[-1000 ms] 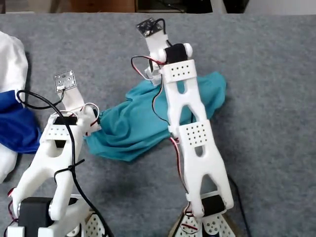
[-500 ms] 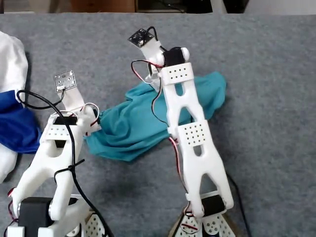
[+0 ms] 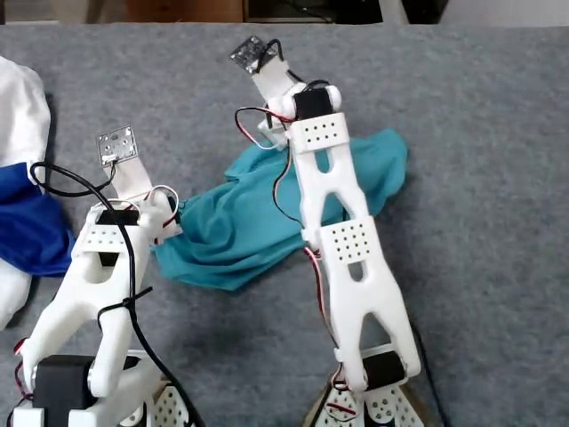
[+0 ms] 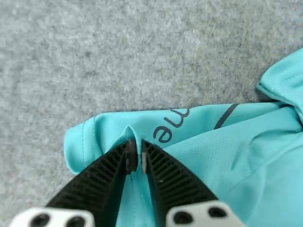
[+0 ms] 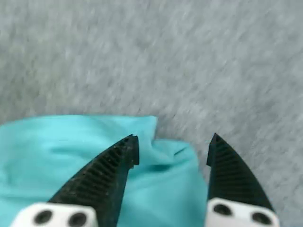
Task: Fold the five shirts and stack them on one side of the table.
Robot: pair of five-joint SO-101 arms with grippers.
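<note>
Pinching teal shirt (image 4: pixel 227 156): left claw (image 4: pixel 136 152)

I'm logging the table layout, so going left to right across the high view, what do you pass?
White shirt and blue shirt together, left arm, teal shirt, bare grey table.

White perforated arms (image 3: pixel 351 249) carry black cables (image 3: pixel 133 267) and ribbed black hands (image 4: pixel 134 156) (image 5: pixel 173 144).

Mat (image 3: pixel 484 178) open right of teal shirt (image 3: pixel 233 227) — shirt pile (image 3: pixel 25 227) left.
</note>
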